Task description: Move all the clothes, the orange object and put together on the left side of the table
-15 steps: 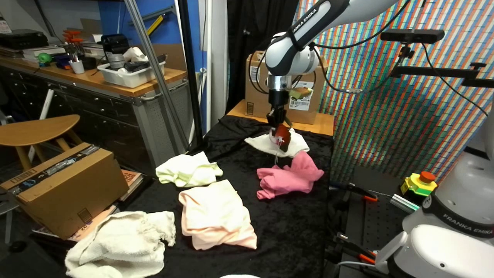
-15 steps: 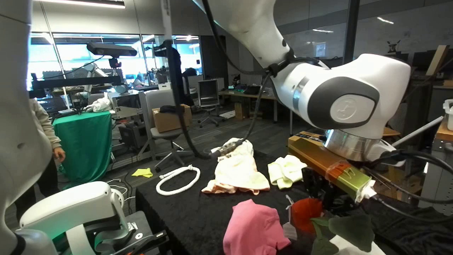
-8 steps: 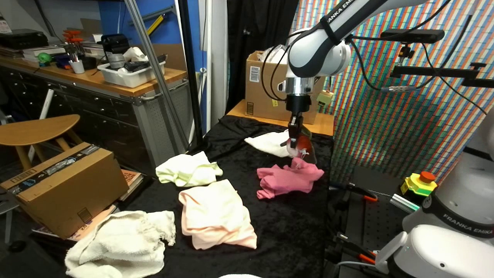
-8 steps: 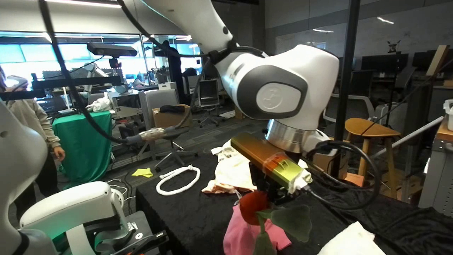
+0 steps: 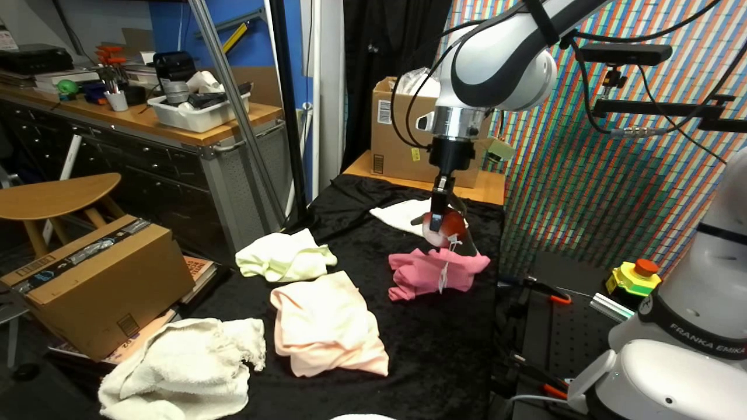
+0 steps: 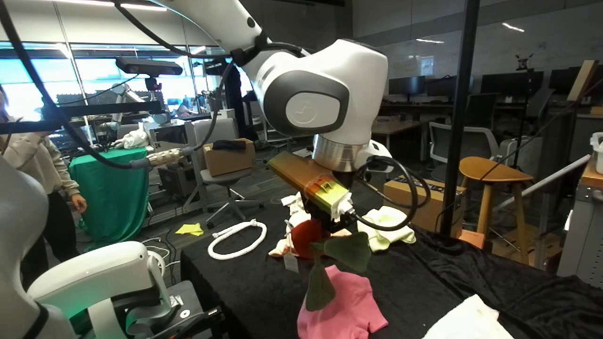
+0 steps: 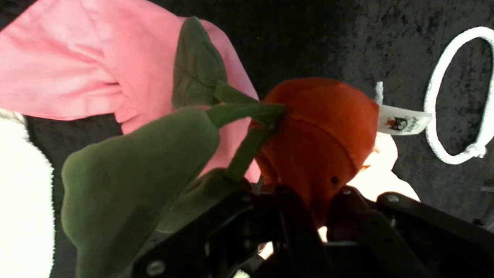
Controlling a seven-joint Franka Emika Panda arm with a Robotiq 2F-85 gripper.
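The gripper [image 7: 314, 194] pinches the toy [image 7: 316, 119], the task's orange thing, its jaws nearly together on a fold of the body; the soft plush presumably squeezes thin enough for that. The leaves [image 7: 139, 170] dangle loose, probably because the grip takes only the body. The toy hangs above the pink cloth [image 5: 423, 277] on the table [image 5: 432, 356]; whether a leaf touches that cloth cannot be told. The hold looks meant for carrying, with the toy not yet set down. Near the pink cloth lies the white cloth [image 5: 404, 216], perhaps left for later trips. Farther out, the yellow cloth [image 5: 286, 256], peach cloth [image 5: 327, 326] and towel [image 5: 184, 364] lie near one another, away from the base [image 5: 694, 303], which suggests a gathering spot; which side "left" means is uncertain.
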